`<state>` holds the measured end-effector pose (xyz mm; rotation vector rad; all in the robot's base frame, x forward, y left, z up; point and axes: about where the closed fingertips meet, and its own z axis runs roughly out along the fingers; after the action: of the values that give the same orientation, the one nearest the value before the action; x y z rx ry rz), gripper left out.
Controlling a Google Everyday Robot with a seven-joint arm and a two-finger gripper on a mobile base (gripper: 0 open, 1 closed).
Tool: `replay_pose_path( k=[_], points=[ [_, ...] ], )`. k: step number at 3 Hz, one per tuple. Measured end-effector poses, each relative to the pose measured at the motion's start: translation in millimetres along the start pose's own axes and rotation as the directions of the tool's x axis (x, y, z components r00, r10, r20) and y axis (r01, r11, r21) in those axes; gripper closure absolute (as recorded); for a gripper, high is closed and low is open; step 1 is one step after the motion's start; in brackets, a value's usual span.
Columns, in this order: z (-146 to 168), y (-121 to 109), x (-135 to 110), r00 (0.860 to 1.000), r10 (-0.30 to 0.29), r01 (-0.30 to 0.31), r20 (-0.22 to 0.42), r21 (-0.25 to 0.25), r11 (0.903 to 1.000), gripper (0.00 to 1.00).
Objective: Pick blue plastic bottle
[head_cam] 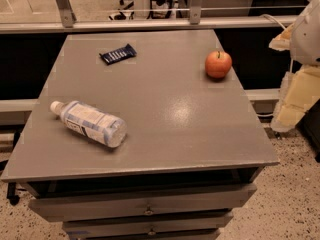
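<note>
The blue plastic bottle point(89, 123) lies on its side at the front left of the grey table top point(165, 109). It is clear, with a white cap pointing to the left and a pale blue-and-white label. My gripper point(292, 104) hangs at the right edge of the view, off the table's right side and far from the bottle. It holds nothing that I can see.
A red apple point(218, 64) stands at the back right of the table. A small dark blue wrapper point(118, 53) lies at the back left. The table has drawers point(145, 206) below its front edge. A rail and glass partition point(150, 23) run behind the table.
</note>
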<state>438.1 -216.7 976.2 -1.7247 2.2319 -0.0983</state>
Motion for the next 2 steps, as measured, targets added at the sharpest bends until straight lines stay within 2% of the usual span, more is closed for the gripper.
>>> replay_pose_path(
  k=[1,2],
  points=[
    [-0.4,-0.2,-1.3,1.0,-0.002,0.002,0.003,0.003,1.0,0.0],
    [22.5,8.7,-54.5,0.995,-0.033,0.036,0.09,-0.034,0.9988,0.0]
  ],
)
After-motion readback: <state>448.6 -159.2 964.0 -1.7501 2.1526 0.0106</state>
